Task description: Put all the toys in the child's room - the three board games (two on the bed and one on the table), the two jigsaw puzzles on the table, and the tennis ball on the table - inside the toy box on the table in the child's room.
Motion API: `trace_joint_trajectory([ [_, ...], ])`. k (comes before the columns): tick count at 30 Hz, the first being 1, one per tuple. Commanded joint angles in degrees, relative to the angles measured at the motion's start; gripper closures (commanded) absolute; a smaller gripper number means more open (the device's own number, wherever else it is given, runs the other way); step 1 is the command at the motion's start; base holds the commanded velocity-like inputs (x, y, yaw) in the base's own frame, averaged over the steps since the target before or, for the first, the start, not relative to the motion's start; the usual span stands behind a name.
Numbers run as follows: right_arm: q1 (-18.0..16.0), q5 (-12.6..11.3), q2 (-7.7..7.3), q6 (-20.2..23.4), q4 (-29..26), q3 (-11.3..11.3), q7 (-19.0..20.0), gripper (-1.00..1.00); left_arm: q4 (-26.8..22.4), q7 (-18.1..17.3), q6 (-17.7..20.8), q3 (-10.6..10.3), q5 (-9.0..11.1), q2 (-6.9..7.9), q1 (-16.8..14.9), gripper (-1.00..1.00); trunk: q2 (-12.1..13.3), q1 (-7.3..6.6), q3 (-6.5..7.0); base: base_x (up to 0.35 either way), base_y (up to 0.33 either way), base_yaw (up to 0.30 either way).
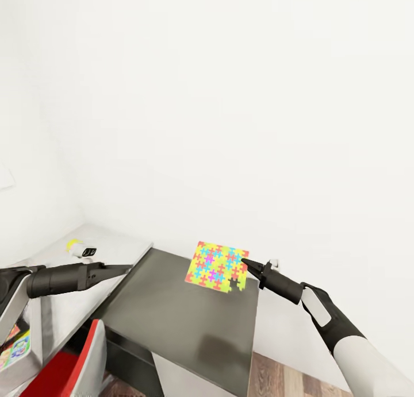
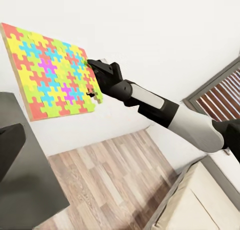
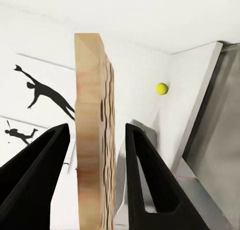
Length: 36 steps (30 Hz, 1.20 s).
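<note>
The right gripper (image 1: 248, 264) is clamped on one edge of the jigsaw puzzle (image 1: 217, 266), held in the air above the dark table end (image 1: 172, 316). Thin, light and stiff-looking, the sheet likely tolerates this edge pinch but could pivot. The left gripper (image 1: 123, 268) looks open and empty, well apart from it.

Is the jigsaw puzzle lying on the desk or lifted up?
Lifted. The jigsaw puzzle hangs tilted in the air, pinched at one edge by the right gripper; its fingers straddle the edge.
</note>
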Motion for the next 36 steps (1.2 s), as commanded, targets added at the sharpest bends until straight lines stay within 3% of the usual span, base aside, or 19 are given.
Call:
trace_joint_trajectory([
  [1,0.0,-0.4,-0.05,0.3,0.0,0.1,0.0,1.00,0.0,-0.1,0.5,0.0,0.1,0.01,-0.1,-1.00,0.3,-0.20,0.08,0.000,0.000,0.292],
  [18,0.0,-0.3,0.00,0.3,0.0,0.1,-0.1,1.00,0.0,-0.1,0.5,0.5,0.1,0.17,0.0,-1.00,7.1,-3.93,3.13,0.000,0.000,0.292],
  [36,-0.1,-0.5,0.01,0.3,-0.1,0.2,0.1,1.00,0.0,-0.1,0.5,0.8,0.0,0.52,0.0,-1.00,7.1,-3.93,3.13,0.000,0.000,0.292],
])
